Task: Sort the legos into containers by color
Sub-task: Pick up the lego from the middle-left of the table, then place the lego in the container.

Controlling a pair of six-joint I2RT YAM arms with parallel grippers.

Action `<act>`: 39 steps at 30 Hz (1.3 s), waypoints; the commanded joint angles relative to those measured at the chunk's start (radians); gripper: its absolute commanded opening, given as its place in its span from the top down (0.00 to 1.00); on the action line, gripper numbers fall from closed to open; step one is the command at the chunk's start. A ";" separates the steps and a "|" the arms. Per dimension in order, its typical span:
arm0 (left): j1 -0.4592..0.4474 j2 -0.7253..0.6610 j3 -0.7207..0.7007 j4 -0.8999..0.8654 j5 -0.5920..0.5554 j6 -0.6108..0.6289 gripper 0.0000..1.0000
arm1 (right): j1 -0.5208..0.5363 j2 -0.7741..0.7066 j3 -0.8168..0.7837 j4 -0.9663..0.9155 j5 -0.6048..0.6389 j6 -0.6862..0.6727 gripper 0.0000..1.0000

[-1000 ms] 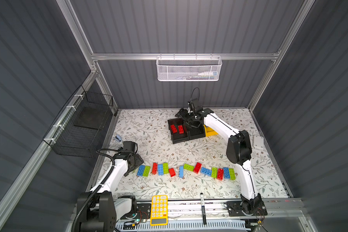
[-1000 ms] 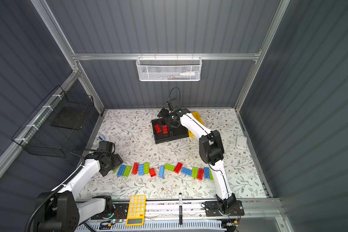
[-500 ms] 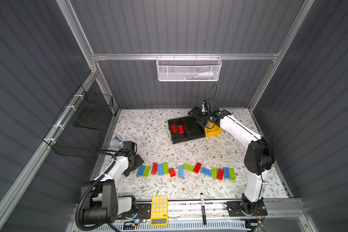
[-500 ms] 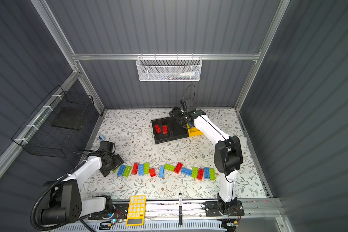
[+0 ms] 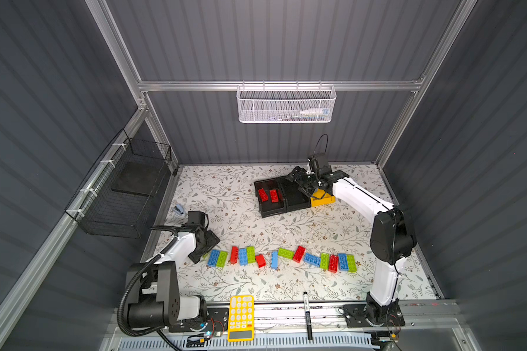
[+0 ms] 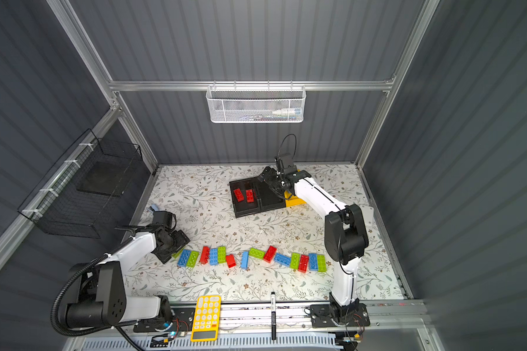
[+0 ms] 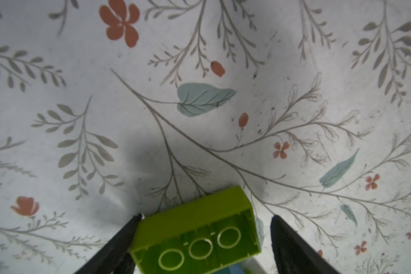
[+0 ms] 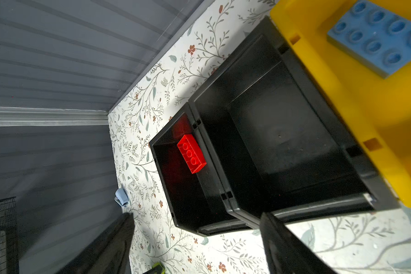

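Now left hand (image 7: 205, 215) spread wide astride green brick (image 7: 195, 232); right hand (image 8: 196, 214) spread.

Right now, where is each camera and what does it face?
Top views: high above the front, looking down on the floral table; both arms show.
Left wrist: on the left arm, facing the table; left gripper straddles a green lego.
Right wrist: on the right arm, facing the bins; right gripper shows.
Shared with both top views: the black bin holding a red lego.
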 commanded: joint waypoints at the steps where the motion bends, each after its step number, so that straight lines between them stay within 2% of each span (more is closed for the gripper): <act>1: 0.010 0.020 0.019 -0.006 0.016 -0.032 0.17 | -0.013 -0.027 -0.019 0.012 -0.007 -0.012 0.15; 5: 0.010 0.029 0.028 -0.006 0.016 -0.023 0.25 | -0.023 -0.032 -0.035 0.016 -0.010 -0.012 0.15; 13: 0.010 0.006 0.051 -0.026 0.007 0.033 0.51 | -0.044 -0.063 -0.100 0.021 -0.014 -0.020 0.16; 24: -0.009 -0.111 0.167 -0.085 -0.034 0.148 0.58 | -0.134 -0.213 -0.345 0.037 0.014 -0.085 0.17; 27: -0.081 -0.102 0.255 -0.110 -0.091 0.176 0.58 | -0.171 -0.270 -0.416 0.043 0.021 -0.111 0.17; 31: -0.250 -0.029 0.398 -0.131 -0.215 0.221 0.58 | -0.235 -0.328 -0.474 -0.003 0.046 -0.150 0.17; 39: -0.480 0.189 0.645 -0.042 -0.300 0.387 0.59 | -0.314 -0.456 -0.561 -0.101 0.113 -0.205 0.17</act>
